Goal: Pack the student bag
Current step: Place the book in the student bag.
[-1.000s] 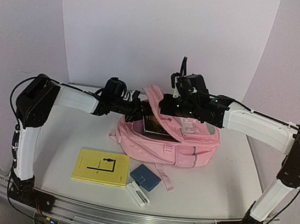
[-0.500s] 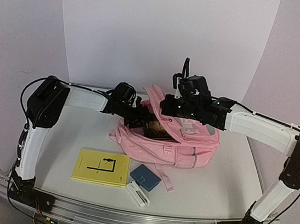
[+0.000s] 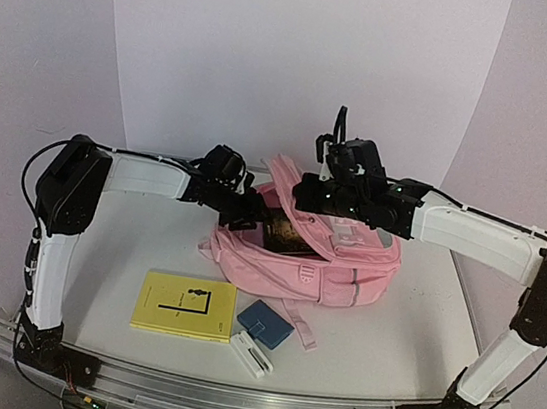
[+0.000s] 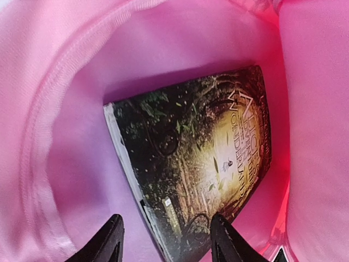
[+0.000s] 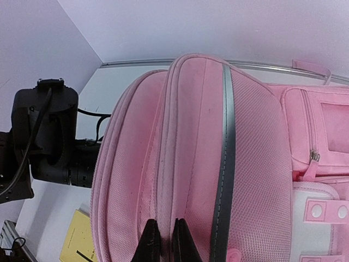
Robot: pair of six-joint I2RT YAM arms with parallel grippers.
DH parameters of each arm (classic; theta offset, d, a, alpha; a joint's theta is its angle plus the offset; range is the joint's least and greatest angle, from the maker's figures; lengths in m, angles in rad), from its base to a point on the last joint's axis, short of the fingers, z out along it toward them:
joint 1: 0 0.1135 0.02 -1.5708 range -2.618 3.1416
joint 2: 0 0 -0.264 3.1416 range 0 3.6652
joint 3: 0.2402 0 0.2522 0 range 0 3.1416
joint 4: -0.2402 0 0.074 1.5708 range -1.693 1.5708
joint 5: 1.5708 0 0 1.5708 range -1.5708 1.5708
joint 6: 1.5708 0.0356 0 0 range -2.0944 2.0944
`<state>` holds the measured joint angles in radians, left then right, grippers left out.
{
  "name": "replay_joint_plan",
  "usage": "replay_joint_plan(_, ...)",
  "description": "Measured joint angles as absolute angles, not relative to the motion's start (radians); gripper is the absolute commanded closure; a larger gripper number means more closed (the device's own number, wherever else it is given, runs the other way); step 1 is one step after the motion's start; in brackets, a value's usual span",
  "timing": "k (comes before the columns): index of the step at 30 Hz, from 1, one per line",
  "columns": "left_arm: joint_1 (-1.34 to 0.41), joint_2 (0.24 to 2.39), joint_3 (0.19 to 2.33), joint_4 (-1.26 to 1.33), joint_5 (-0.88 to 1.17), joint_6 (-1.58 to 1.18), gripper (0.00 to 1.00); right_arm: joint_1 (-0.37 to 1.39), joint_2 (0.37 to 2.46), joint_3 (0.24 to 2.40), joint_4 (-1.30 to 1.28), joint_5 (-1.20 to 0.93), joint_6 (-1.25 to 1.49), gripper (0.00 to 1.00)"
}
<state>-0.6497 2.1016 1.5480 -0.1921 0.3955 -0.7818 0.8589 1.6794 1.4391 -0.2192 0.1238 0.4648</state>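
Book (image 4: 196, 164) inside student bag (image 3: 330, 273); left hand (image 4: 165, 221) wide, right hand (image 5: 163, 229) tight on bag.

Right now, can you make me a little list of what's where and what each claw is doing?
bag: pink student bag, lying open on the table
inside bag: dark storybook
left claw: open, over the storybook inside the bag
right claw: shut, pinching the bag's flap
beside the bag: yellow booklet, blue flat thing, small white box
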Motion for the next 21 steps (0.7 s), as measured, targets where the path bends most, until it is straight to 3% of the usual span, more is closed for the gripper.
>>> replay_joint_plan(10,-0.7,2.203,1.613,-0.17,0.421,-0.76,0.79,0.859,1.679,1.437,-0.218,0.127,0.464,1.0)
replay_joint_plan(21,-0.768,2.311,1.749,-0.101,0.421,-0.755,0.79,0.859,1.679,1.425,-0.209,0.143,0.465,1.0)
